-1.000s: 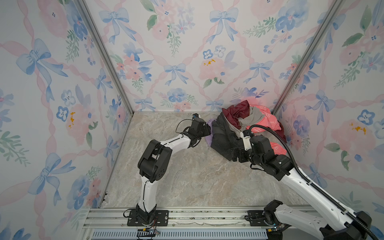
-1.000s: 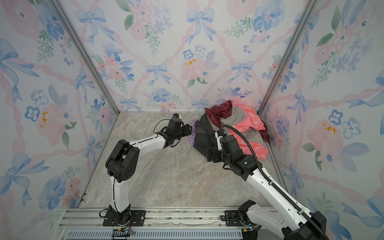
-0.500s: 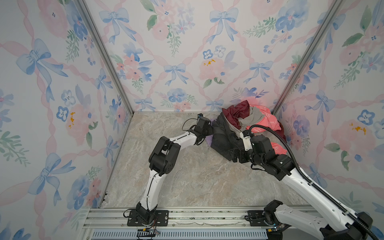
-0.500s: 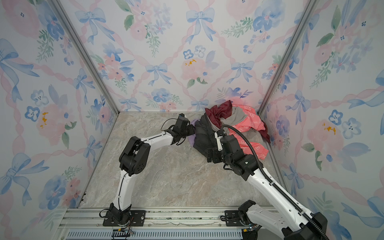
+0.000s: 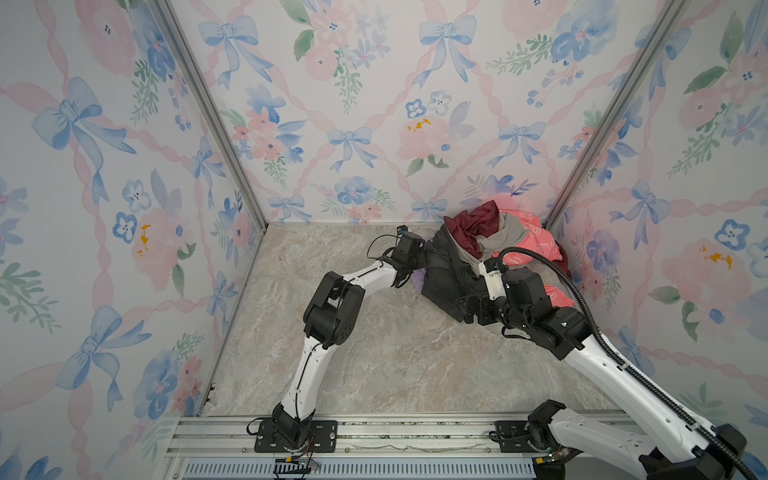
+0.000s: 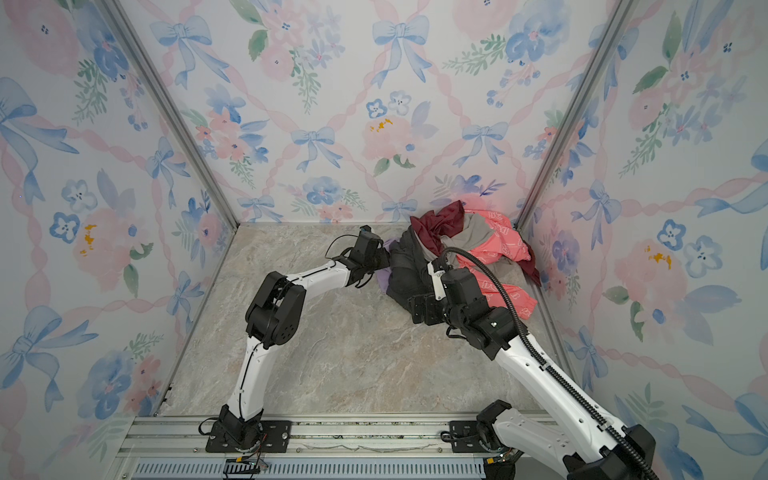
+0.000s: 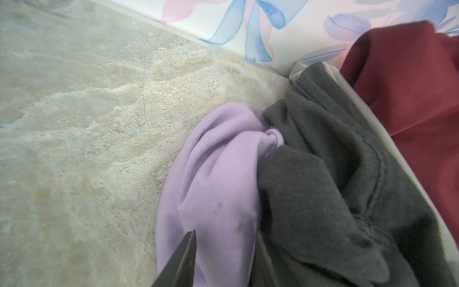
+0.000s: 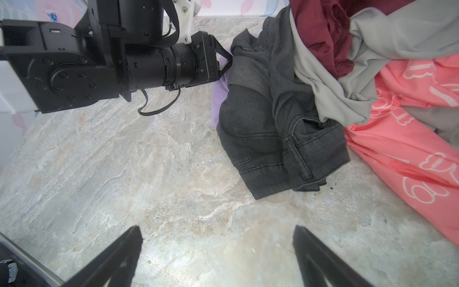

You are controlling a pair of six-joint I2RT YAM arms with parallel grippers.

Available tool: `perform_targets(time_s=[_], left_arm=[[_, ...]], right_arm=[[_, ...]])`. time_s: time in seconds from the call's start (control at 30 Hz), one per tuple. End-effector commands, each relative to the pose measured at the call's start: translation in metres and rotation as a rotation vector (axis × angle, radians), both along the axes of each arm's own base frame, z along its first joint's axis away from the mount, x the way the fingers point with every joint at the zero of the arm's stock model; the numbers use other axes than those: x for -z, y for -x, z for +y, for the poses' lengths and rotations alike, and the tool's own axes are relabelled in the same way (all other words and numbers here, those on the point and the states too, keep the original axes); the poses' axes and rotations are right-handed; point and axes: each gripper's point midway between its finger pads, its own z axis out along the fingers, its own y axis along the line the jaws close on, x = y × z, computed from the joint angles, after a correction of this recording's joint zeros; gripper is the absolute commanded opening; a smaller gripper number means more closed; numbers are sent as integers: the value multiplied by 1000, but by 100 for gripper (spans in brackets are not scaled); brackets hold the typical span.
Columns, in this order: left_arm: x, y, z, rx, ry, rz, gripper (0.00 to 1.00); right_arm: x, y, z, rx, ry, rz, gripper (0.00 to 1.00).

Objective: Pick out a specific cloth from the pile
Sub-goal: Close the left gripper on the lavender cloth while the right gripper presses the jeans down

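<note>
The cloth point(image 7: 218, 174) is a lavender fold poking out from under the dark grey garment point(image 7: 323, 179) at the left edge of the pile point(image 5: 511, 245). In both top views only a small lavender patch point(image 5: 417, 279) point(image 6: 384, 279) shows. My left gripper point(image 7: 226, 233) has a finger on each side of that fold and is closing on it; it sits low at the pile's left side point(image 5: 419, 266). My right gripper point(image 8: 217, 231) is open over bare floor, just in front of the grey garment point(image 8: 273, 124), holding nothing point(image 5: 467, 309).
The pile fills the back right corner: maroon cloth point(image 7: 409, 87), beige-grey cloth point(image 8: 335, 82), coral-pink printed cloth point(image 8: 409, 154). The floral back wall point(image 5: 374, 124) and right wall stand close behind it. Marble floor point(image 5: 395, 353) stretches left and forward of the pile.
My left arm has reached further right into the pile's edge, and its jaws have narrowed onto the lavender fold. The right arm has not moved.
</note>
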Motion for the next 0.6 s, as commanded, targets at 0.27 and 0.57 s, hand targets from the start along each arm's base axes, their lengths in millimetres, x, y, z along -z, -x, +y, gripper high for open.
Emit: perform_targets(time_s=[0.27,0.57], left_arm=[[20,-8,6,4,-29,23,38],[38,-11,-11,30,-11,41,22]], right_arm=[[-1,-4,-1,-8,8,-5,98],[-1,-7,-6,5,2,-2,98]])
